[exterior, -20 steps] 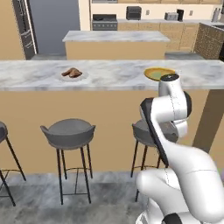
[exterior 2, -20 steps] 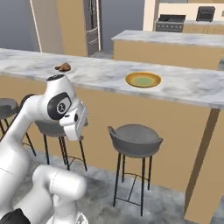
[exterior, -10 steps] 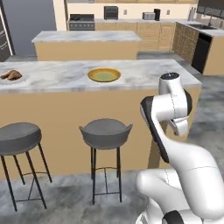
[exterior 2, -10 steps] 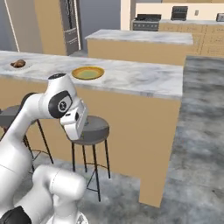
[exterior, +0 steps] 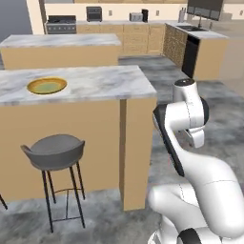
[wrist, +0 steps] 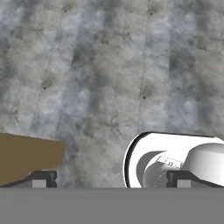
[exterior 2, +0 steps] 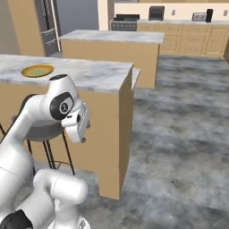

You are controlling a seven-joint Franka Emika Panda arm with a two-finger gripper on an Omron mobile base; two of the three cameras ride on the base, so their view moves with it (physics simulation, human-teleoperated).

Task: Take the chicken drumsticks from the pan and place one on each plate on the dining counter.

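While the gripper (wrist: pixel 112 179) hangs wide and empty, the robot is transiting; next, find the pan.

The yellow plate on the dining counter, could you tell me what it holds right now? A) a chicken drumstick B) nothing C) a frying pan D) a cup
B: in both base views the yellow plate lies on the marble dining counter with its pale greenish centre bare.

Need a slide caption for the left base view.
Arm folded beside the dining counter; yellow plate sits empty above a stool.
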